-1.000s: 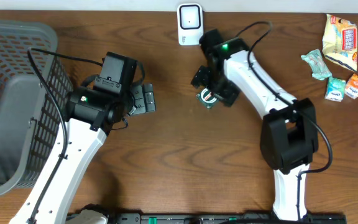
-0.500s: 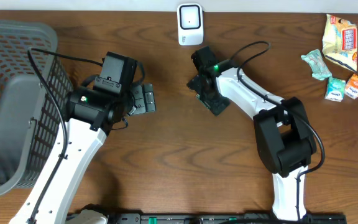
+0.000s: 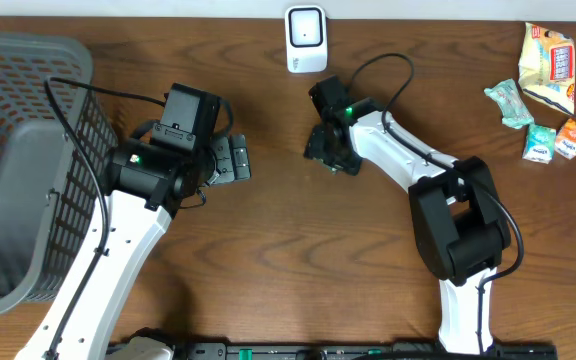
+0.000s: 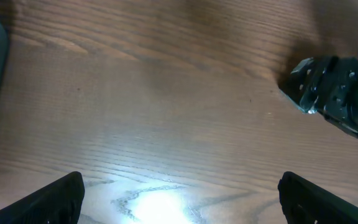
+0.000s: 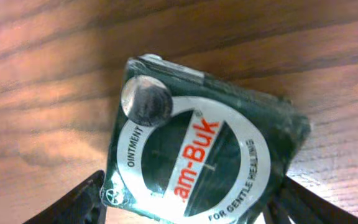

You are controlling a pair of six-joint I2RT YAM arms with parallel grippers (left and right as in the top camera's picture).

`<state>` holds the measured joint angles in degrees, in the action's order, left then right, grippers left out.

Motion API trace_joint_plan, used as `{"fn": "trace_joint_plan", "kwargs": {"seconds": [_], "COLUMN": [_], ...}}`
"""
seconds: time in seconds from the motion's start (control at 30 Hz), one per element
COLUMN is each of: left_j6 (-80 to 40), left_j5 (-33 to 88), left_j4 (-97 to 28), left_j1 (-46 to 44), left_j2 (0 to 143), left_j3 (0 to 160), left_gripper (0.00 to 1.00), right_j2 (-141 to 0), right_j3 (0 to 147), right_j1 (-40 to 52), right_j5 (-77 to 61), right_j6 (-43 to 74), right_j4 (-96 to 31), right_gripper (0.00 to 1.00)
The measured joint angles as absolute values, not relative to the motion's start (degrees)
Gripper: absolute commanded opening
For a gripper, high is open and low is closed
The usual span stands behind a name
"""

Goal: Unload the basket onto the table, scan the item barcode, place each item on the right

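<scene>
Fingertips of the right gripper (image 5: 188,200) stand on either side of the ointment pack (image 5: 197,149), one finger (image 5: 86,200) at its lower left corner and the other at its lower right edge. The jaws are partly apart, with the pack between them. Both fingers lie close against the pack, but it cannot be determined whether they press on it.

The pack is dark green and lies flat on the wooden table (image 3: 298,270) with its label facing up, skewed relative to the fingers. The round white label reads "am-Buk", "OINTMENT" and "FOR GENTLE HEALING". A small silver disc sits near its upper left corner.

In the overhead view the right gripper is at table level just below the white scanner (image 3: 306,38), which stands at the far edge of the table. The gripper body hides the pack in that view. The right arm runs from there toward the near right of the table.

The left gripper (image 4: 182,200) is fully spread, with bare wood between its fingers and nothing held. It hovers left of centre, well apart from the right gripper. A grey basket (image 3: 8,60) stands at the far left. A yellow snack bag (image 3: 548,65) and several small packets (image 3: 539,145) lie at the far right.
</scene>
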<state>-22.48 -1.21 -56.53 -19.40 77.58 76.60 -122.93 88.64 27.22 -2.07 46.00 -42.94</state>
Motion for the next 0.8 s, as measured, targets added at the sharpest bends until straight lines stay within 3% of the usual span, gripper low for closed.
{"fn": "trace_joint_plan", "kwargs": {"seconds": [0.53, 0.6, 0.63, 0.77, 0.8], "left_j6": [-22.5, -22.5, -22.5, -22.5, -22.5], "left_j5": [-1.2, -1.2, -1.2, -1.2, -1.2], "left_j4": [-56.5, -56.5, -56.5, -56.5, -56.5], "left_j1": [-19.4, -19.4, -19.4, -19.4, -19.4], "left_j2": [77.6, 77.6, 77.6, 77.6, 77.6], "left_j3": [76.6, 76.6, 76.6, 76.6, 76.6], "left_gripper": [0.98, 0.98, 0.98, 0.98, 0.98], "right_j2": [-122.8, -122.3, -121.9, -119.8, -119.5], "right_j3": [91.9, 92.3, 92.3, 92.7, 92.9], "right_j1": [27.0, 27.0, 27.0, 26.5, 26.5], "right_j5": [-8.4, -8.3, -8.2, -8.1, -8.0], "right_j6": [11.4, 8.2, 7.5, 10.6, 12.3], "right_j4": [-48.8, -48.8, -48.7, -47.7, -47.3], "right_gripper": [0.72, 0.77, 0.87, 0.9, 0.95]}}
